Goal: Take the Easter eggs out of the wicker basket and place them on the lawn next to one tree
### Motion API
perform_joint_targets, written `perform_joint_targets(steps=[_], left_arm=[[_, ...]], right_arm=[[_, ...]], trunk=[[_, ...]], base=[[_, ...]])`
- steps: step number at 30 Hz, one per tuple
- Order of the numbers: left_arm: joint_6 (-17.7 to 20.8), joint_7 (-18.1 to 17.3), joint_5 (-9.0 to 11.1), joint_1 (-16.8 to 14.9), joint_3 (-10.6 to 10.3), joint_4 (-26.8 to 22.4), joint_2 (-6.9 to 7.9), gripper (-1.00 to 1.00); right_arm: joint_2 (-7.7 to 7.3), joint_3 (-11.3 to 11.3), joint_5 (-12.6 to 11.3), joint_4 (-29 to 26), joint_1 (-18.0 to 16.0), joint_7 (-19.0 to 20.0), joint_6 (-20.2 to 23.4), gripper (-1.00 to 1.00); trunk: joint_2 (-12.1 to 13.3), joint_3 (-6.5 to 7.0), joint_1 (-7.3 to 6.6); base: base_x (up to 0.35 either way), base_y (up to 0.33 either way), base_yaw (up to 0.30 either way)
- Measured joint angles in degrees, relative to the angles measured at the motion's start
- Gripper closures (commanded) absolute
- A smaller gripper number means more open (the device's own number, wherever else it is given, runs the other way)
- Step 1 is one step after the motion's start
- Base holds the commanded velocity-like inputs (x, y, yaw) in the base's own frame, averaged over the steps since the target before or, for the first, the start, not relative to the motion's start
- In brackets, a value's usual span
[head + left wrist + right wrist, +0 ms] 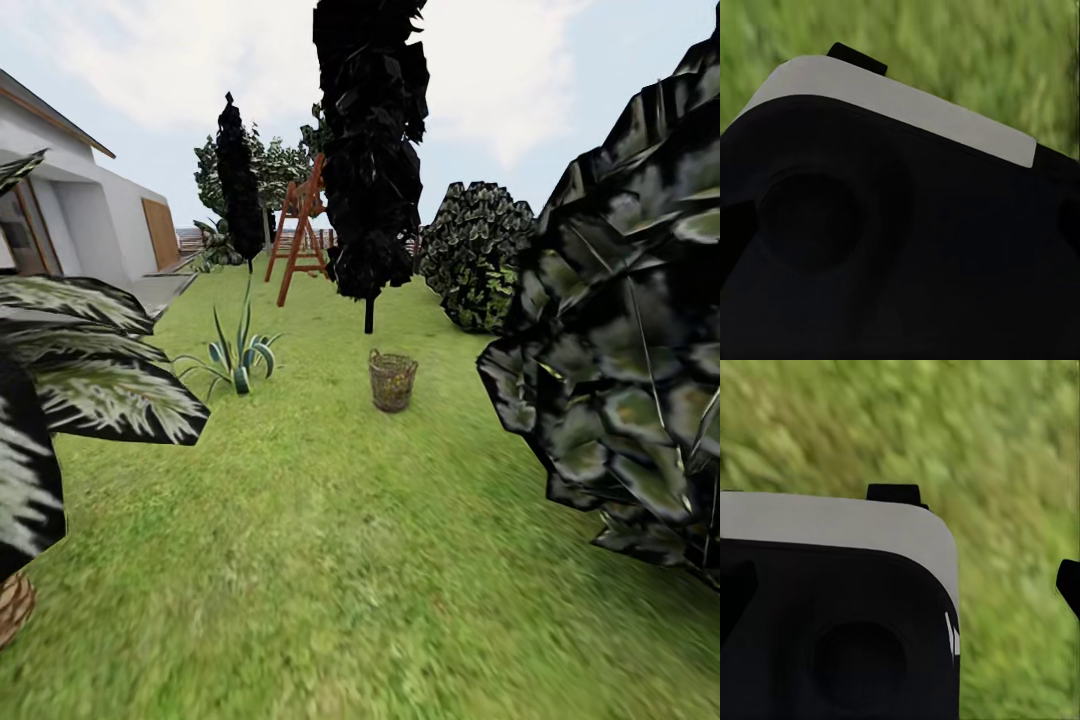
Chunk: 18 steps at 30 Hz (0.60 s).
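Note:
The wicker basket (392,380) stands upright on the lawn (330,560), some way ahead at mid-distance. Its weave is tan and see-through near the rim. The three Easter eggs cannot be made out at this distance; they are hidden inside or out of view. A tree with a thick grey-brown trunk is out of view. In the right wrist view a dark fingertip (1069,585) hangs over blurred grass beside my black and white base (832,525). In the left wrist view my base (900,112) lies close under the camera, with grass behind it.
A narrow black cypress (370,160) rises just behind the basket. A large dark bush (620,350) crowds the right side, with a smaller one (475,255) further back. An agave (238,360), palm fronds (90,390), an orange ladder (300,235) and a house (80,220) lie to the left.

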Motion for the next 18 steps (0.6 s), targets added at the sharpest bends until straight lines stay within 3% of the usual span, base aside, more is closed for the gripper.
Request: perform_joint_targets(steps=[18], left_arm=[[0.0, 0.0, 0.0, 0.0, 0.0, 0.0, 0.01, -1.00]], right_arm=[[0.00, 0.0, 0.0, 0.0, 0.0, 0.0, 0.0, -1.00]], trunk=[[0.0, 0.00, 0.00]], base=[[0.333, 0.000, 0.000]])
